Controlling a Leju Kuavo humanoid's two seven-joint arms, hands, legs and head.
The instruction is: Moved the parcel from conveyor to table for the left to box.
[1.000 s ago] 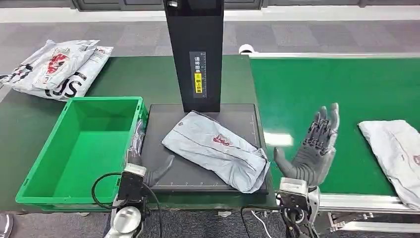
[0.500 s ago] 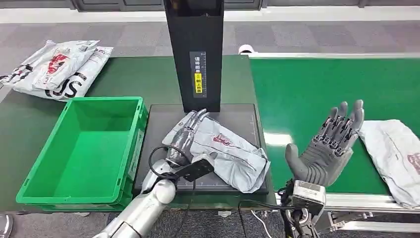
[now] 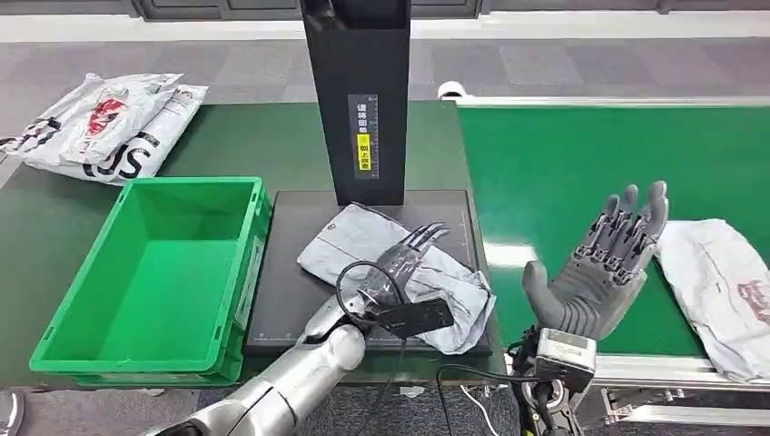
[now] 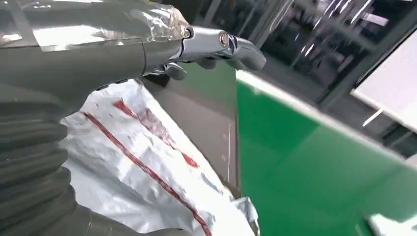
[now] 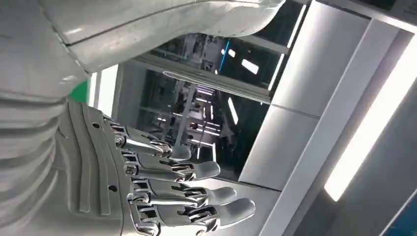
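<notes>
A second ago the left hand [image 3: 399, 263] lay low beside the green plastic crate [image 3: 154, 272]; it has since swung across the black scale platform [image 3: 291, 300] and now lies with fingers spread over the crumpled grey plastic parcel [image 3: 363, 238]. The right hand [image 3: 599, 268] has lifted slightly, toward the white plastic parcel [image 3: 726, 282] on the green conveyor belt [image 3: 563, 163].

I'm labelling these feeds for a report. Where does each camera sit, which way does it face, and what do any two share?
Head view: high on the body, looking forward and down at the black plate, green bin and conveyor; shows both arms.
Left wrist view: behind the left hand, facing the parcel under it.
Right wrist view: behind the raised right hand, facing the room's walls.
Shared: head and left wrist both show the parcel on the plate.
</notes>
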